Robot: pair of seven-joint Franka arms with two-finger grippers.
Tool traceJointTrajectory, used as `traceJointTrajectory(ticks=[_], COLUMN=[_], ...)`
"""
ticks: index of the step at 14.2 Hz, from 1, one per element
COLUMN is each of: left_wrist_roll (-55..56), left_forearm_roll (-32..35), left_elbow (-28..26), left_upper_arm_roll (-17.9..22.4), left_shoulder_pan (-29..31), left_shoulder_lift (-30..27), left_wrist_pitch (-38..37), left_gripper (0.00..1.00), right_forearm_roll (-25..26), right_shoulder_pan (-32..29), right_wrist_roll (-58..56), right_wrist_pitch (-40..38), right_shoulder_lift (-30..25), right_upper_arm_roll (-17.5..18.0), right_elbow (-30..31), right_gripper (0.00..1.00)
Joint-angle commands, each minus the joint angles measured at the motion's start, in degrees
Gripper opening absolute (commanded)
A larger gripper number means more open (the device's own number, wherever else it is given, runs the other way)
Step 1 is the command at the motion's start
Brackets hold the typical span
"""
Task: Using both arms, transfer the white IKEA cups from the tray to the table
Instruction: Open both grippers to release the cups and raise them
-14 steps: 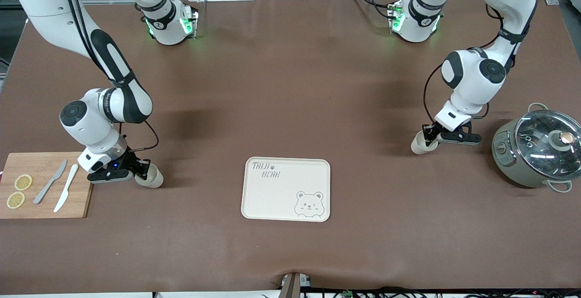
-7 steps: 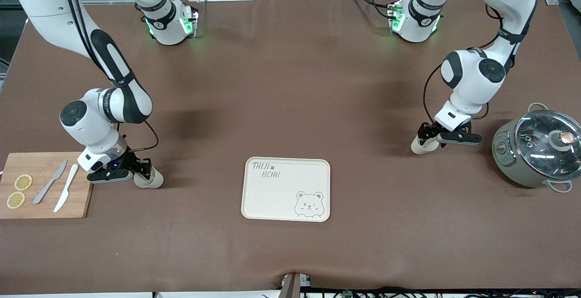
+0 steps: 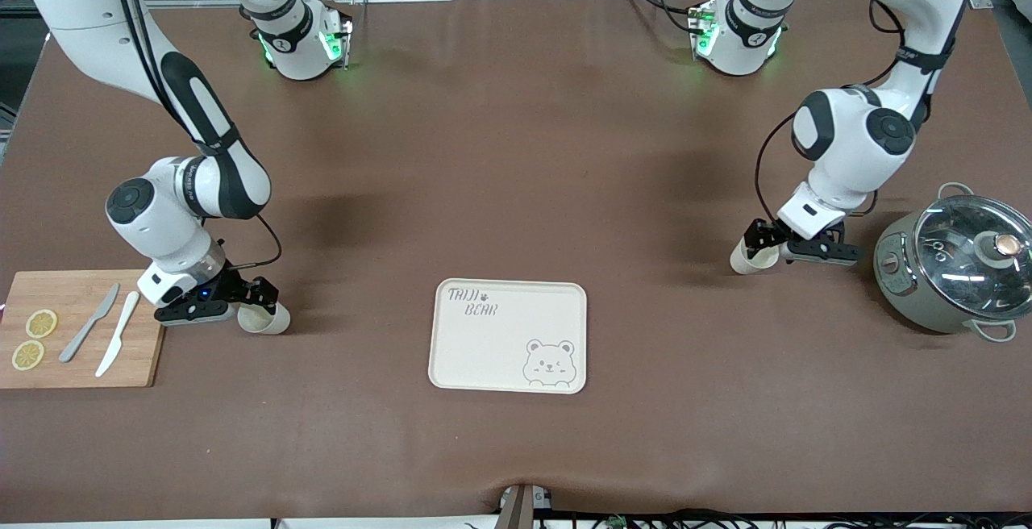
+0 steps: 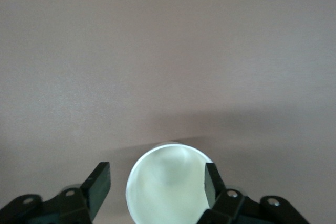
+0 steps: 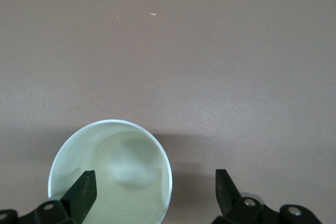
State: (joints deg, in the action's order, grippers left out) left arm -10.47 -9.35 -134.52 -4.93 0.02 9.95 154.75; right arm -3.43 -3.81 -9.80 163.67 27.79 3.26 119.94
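- Both grippers have just let go: a second ago each was clamped on a cup, and now both stand spread.
- The right gripper [image 3: 255, 308] is low over the table [image 3: 516, 150], in the lower part of the frame at the right arm's end. Its wrist view shows the gripper [image 5: 155, 187] wide open and holding nothing, with one finger at the rim of the cup [image 5: 113, 171] and the other well clear.
- That cup [image 3: 268, 320] stands upright on the table, just beside the cutting board [image 3: 137, 356].
- The left gripper [image 3: 771, 243] is mid-frame at the left arm's end. Its wrist view shows the gripper [image 4: 155, 182] open around its cup [image 4: 168, 182], with a gap at one finger and the other close against the rim.
- That cup [image 3: 746, 258] also rests on the table, near the lidded pot [image 3: 951, 263].
- The tray [image 3: 500, 343], low in the middle of the frame, is bare, so I judge both cups delivered and only the retreat left.
- Room: the middle and upper table are open, so I would lift each gripper straight up before swinging away.
- Tight spots: a sideways pull could tip either cup. The board, with its knives and lemon slices, crowds the right gripper. The pot crowds the left.
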Motion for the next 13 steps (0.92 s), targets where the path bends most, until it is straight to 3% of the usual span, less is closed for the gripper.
traceJointTrajectory(ticks=[1, 2, 6, 10, 13], left_wrist_roll=[-1.04, -0.87, 1.14, 9.92, 14.15], left_forearm_roll=[-0.58, -0.49, -0.49, 6.09, 6.37], left_elbow=[3.99, 4.96, 10.83, 23.04, 29.38], left_upper_arm_roll=[0.00, 0.09, 0.27, 0.01, -0.26], left_shoulder_pan=[0.41, 0.42, 0.42, -0.20, -1.34], left_shoulder_lift=[-3.79, -4.14, -4.15, -2.66, -2.74], left_wrist_pitch=[-9.79, -10.86, -15.94, -29.21, -36.16], left_gripper=[0.92, 1.00, 1.00, 1.00, 1.00], right_forearm_roll=[-1.75, -1.75, -1.75, -1.75, -1.75], right_shoulder_pan=[-0.76, -0.76, -0.93, -1.45, -1.81], right_wrist_roll=[-2.68, -2.68, -2.76, -2.76, -2.68], right_wrist_pitch=[0.69, 0.60, -1.15, -10.10, -19.32], right_shoulder_lift=[-0.10, -0.19, -1.24, -5.28, -7.48], right_upper_arm_roll=[0.52, 0.52, 0.43, 0.35, 0.26], right_elbow=[0.20, 0.20, 0.29, -0.85, -4.44], right_gripper=[1.00, 1.00, 1.00, 1.00, 1.00])
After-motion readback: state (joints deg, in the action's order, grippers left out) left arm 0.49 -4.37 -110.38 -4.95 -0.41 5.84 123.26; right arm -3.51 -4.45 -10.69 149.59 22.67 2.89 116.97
